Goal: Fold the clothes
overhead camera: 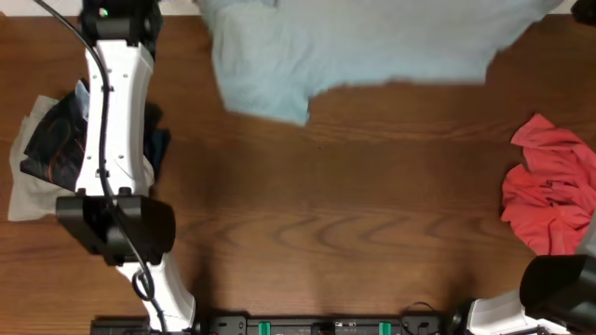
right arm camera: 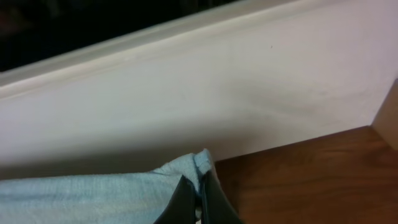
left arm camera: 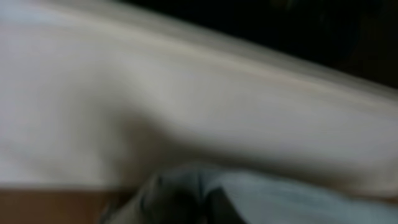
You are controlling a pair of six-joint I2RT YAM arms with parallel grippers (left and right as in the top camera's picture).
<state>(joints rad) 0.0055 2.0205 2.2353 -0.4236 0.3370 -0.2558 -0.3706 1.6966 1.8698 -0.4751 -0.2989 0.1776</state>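
1. Now, the step in hand is, as I judge, to spread the light blue shirt point(overhead camera: 372, 46) flat before any fold. It hangs from both my pincers above the far edge of the wooden table point(overhead camera: 326, 214), from the middle toward the right, and part of it goes beyond the overhead view.
2. My right pincer point(right arm camera: 199, 198) is closed narrow on an edge of this shirt. A small tip of cloth stands up between the fingers, close before the white wall point(right arm camera: 217, 93) at the far side.
3. My left pincer point(left arm camera: 177, 199) shows only in a blurred picture. I see light blue cloth beside a dark shape, and the fingers are closed.
4. The shirt looks soft and thin, mostly smooth, with one short sleeve toward the near left and an uneven near hem. It is not folded.
5. The next move, I think, calls for lowering the shirt evenly toward the near side, so that it comes fully onto the table without bunching.
6. A red garment point(overhead camera: 549, 186) lies crumpled at the right, and a pile of dark clothes point(overhead camera: 47, 154) at the left, partly under my left arm point(overhead camera: 116, 102).
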